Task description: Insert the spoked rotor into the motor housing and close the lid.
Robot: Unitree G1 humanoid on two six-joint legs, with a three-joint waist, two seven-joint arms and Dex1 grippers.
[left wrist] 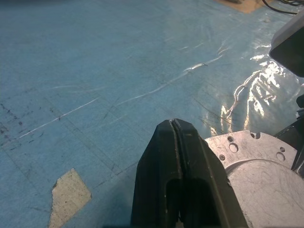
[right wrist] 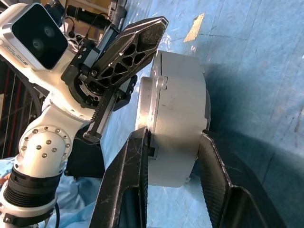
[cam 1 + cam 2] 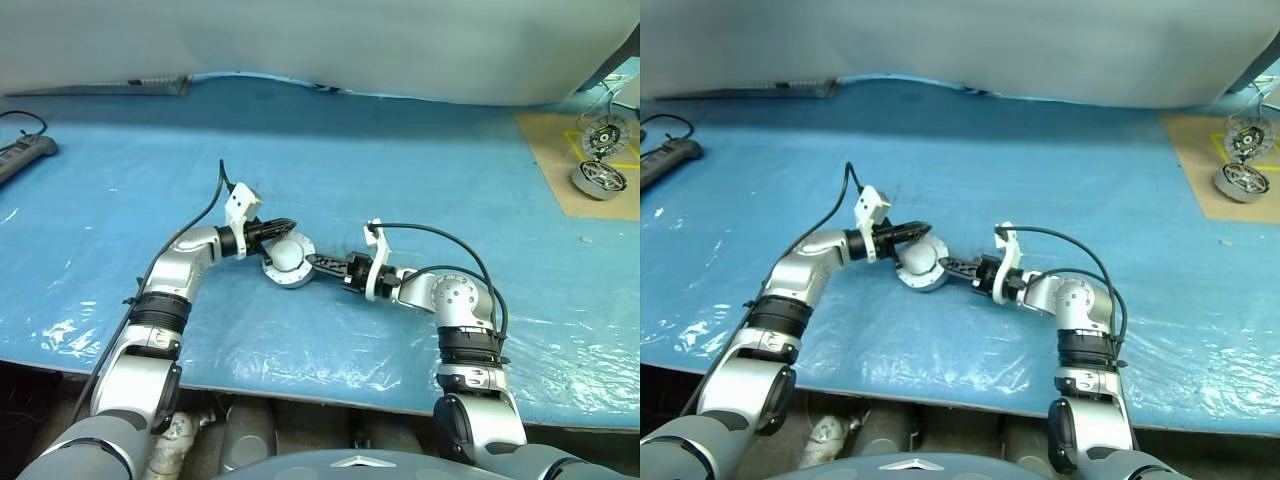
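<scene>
- Grey metal housing (image 3: 288, 259) sits on the blue sheet (image 3: 400, 150), between my two grippers, near the front edge.
- Left gripper (image 3: 283, 226) comes in from the left. In the left wrist view its black fingers (image 1: 180, 175) are pressed flat together with no gap, so it is closed. Nothing shows between them.
- That closed tip lies at the housing's upper left edge; the right wrist view shows it laid against the flat face. I cannot tell if it pinches any rim.
- Right gripper (image 2: 173, 156) comes in from the right, pointing left at the housing.
- In the right wrist view its two fingers straddle the housing's round body, one finger (image 2: 133, 175) on the flat-face side, the other on the far side. They look to be touching the metal, so I read this as gripping the housing.
- Housing lies about level in that grip, flat face up.
- Lid and rotor: I cannot pick either out from the closed grey body.
- Two silver wheel-like parts (image 3: 600, 178) lie on a tan board (image 3: 560, 170) far right, well apart from both grippers.
- Power strip (image 3: 25, 155) rests at the far left edge.
</scene>
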